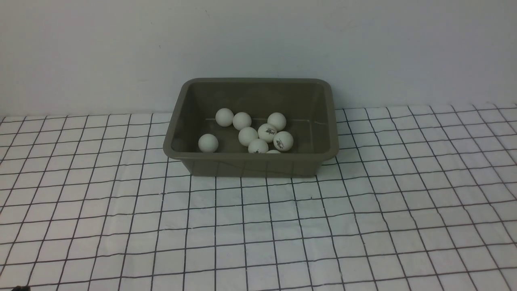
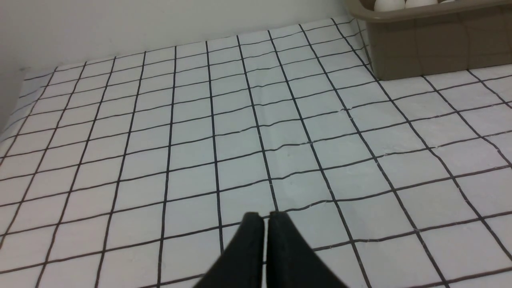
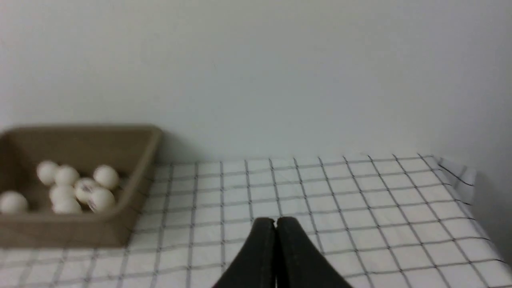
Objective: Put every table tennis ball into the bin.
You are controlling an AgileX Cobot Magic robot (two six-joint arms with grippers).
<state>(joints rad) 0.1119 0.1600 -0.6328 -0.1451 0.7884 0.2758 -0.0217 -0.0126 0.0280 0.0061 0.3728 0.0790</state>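
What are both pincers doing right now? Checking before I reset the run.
Left pincer: closed, holding nothing.
Right pincer: closed, holding nothing.
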